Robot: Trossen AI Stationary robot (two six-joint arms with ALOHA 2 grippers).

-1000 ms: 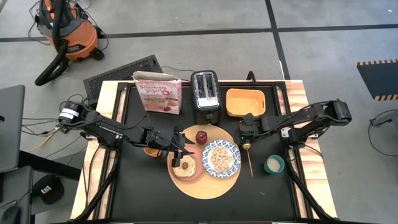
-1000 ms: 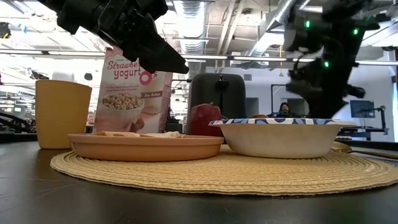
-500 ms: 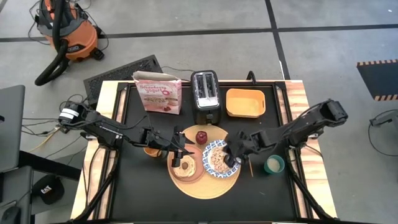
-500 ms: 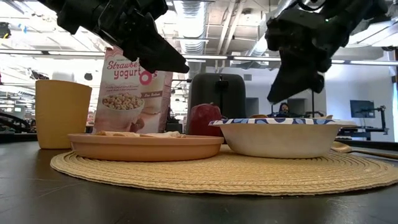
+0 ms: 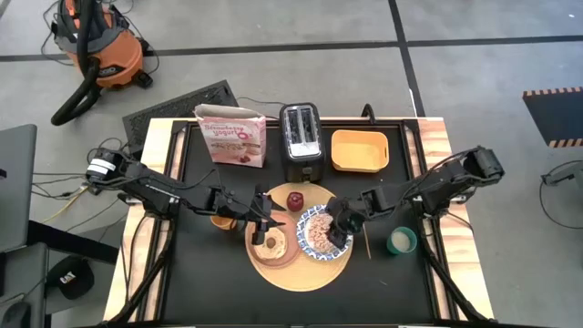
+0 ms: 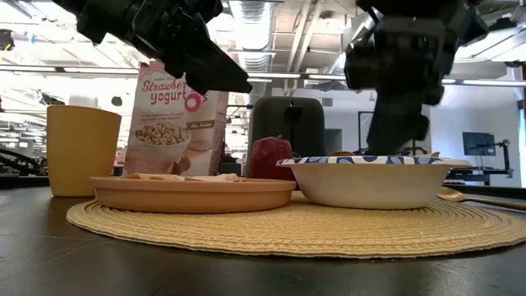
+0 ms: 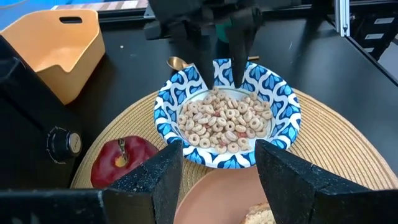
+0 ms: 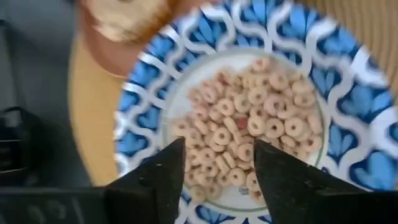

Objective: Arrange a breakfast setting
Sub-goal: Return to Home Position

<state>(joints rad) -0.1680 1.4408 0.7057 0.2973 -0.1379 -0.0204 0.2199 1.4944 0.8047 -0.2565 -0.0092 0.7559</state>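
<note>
From above, the blue-and-white dish of cereal sits at 3 o'clock on the board. The right gripper is over the dish's rim, and the left gripper is over the plate at 9 o'clock.

At table height, the right gripper hangs just above the dish.

Both wrist views show fingers wide apart and empty.

A sideways withdrawal could catch the rim and spill cereal.

A second ago the right gripper was off the board's 2 o'clock edge.
</note>
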